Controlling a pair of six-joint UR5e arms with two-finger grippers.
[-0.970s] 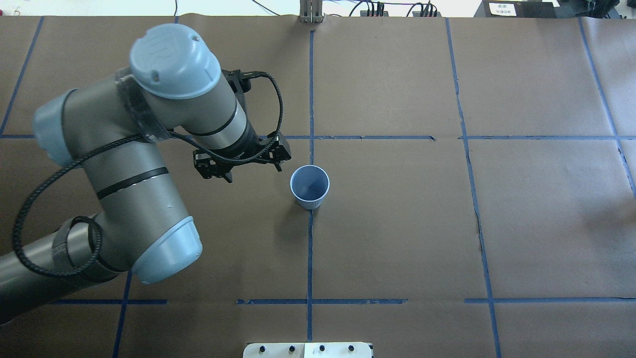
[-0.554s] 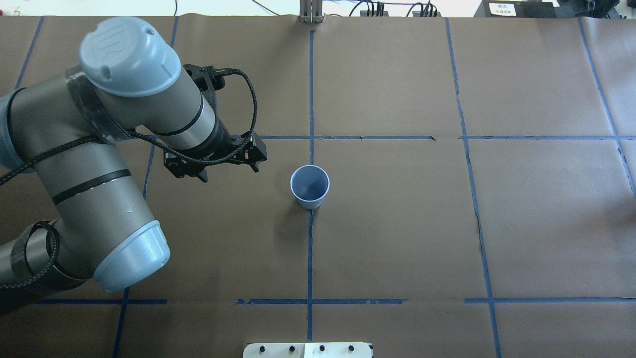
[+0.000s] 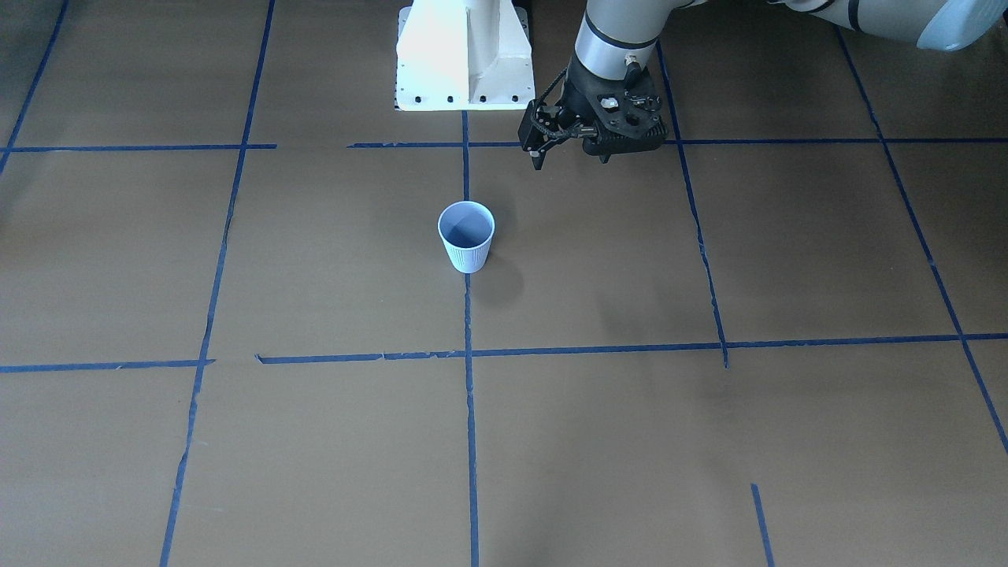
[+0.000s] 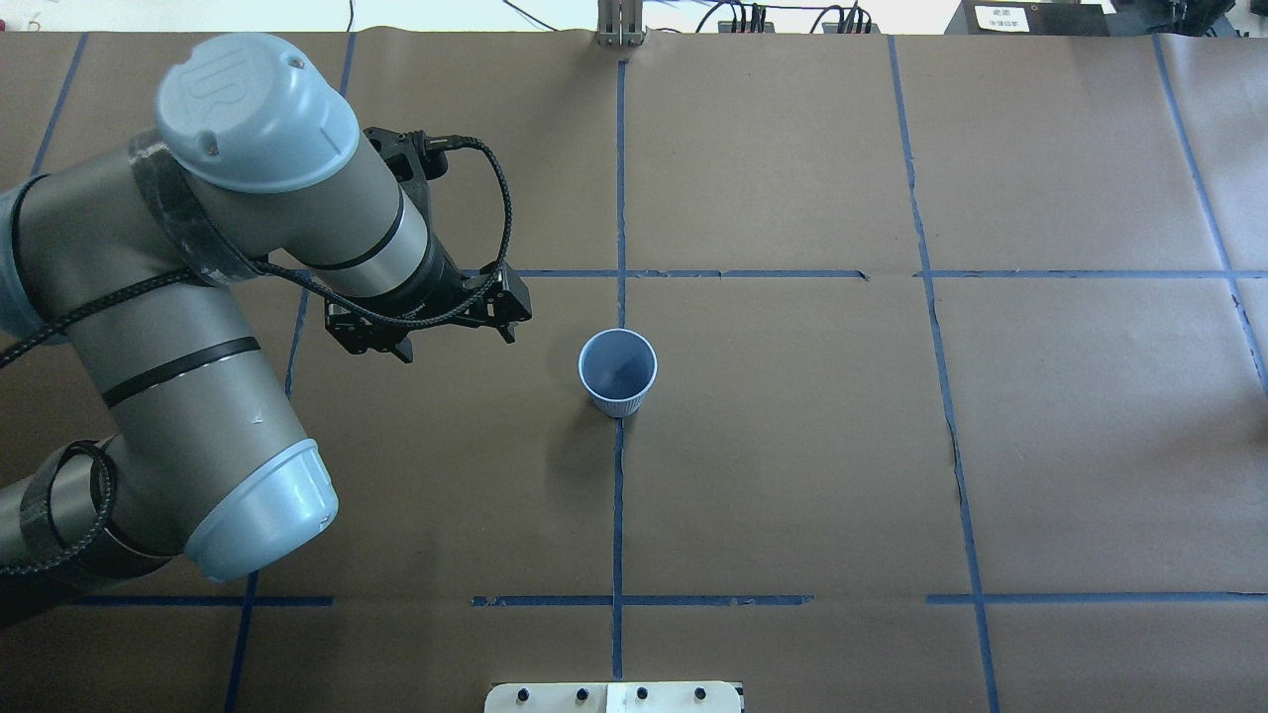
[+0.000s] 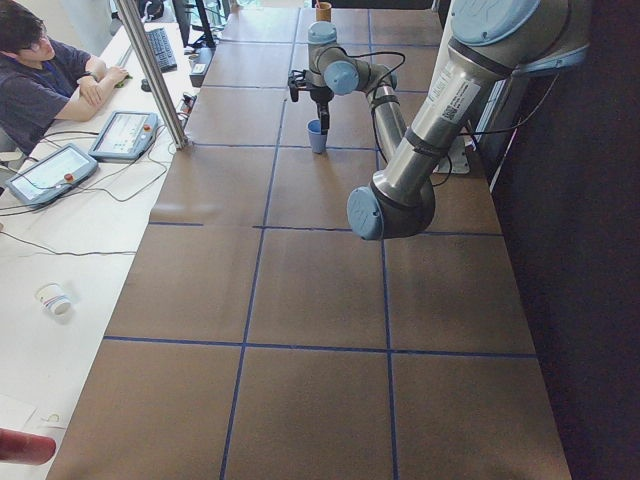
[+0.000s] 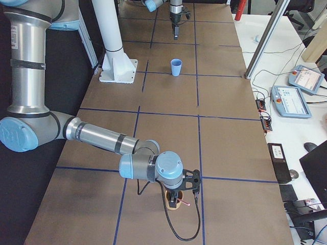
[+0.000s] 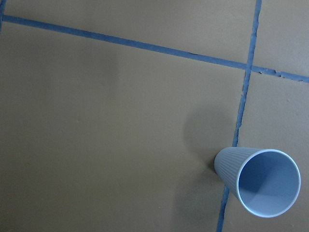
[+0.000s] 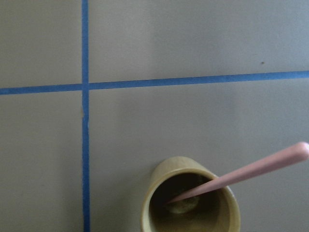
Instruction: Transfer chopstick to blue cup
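The blue cup (image 4: 617,371) stands upright and empty at the table's middle, and shows in the front view (image 3: 466,244) and the left wrist view (image 7: 263,183). My left gripper (image 4: 458,347) hangs open and empty to the cup's left, apart from it; it shows in the front view (image 3: 570,160) too. A pink chopstick (image 8: 251,169) leans in a tan cup (image 8: 193,162) at the table's right end, its top sticking out. My right gripper (image 6: 176,196) hovers just above that tan cup (image 6: 175,203); I cannot tell if it is open or shut.
Brown paper with blue tape lines covers the table. The white robot base (image 3: 465,55) stands at the robot-side edge. An operator (image 5: 40,70) sits at a side desk with control tablets (image 5: 125,135) beyond the far edge.
My left gripper has moved left, away from the blue cup, then held still. The blue cup has not moved.
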